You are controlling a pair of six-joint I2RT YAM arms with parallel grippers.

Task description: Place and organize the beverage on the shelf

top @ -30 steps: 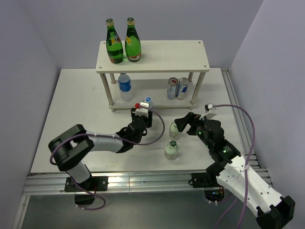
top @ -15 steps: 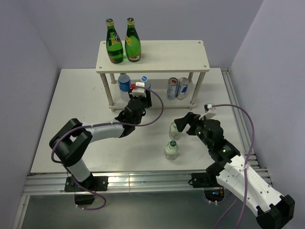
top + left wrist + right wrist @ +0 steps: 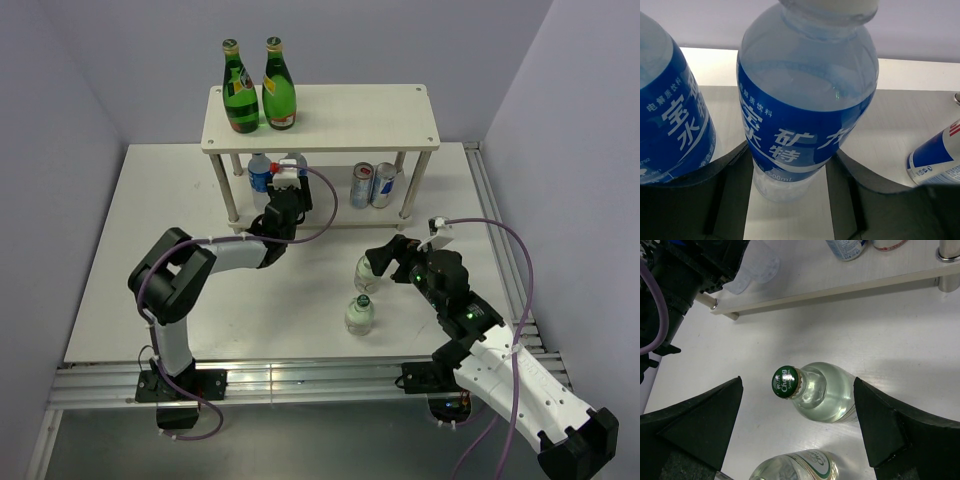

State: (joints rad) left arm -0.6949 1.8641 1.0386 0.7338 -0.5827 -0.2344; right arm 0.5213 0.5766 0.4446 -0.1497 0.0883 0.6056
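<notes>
**Water bottle (image 3: 807, 100) at the lower tier of the shelf (image 3: 350, 120), left arm gripping it**

White desk (image 3: 150, 250), matte and bare-topped, sits inside plain pale lavender walls (image 3: 60, 90), with a metal rail along its near and right edges. The shelf stands at the far side. Two green glass bottles (image 3: 240, 95) stand upright and close together at the left end of its top board. On the lower board are a second water bottle (image 3: 261, 170) at the left and two cans (image 3: 362, 185) towards the right.

The left end effector (image 3: 791, 152) is clenched on the blue-labelled water bottle, holding it upright just beside the second one. The right end effector (image 3: 797, 382) is released. Its fingers stand wide on either side of a green-capped glass bottle (image 3: 812, 392) on the open desk, without touching it. A nearer clear bottle (image 3: 359, 315) stands just in front.

The top board hides much of the lower tier from above. The left wrist view cuts off the held bottle's cap and most of one can, and whether the bottle's base rests on the board cannot be told.
</notes>
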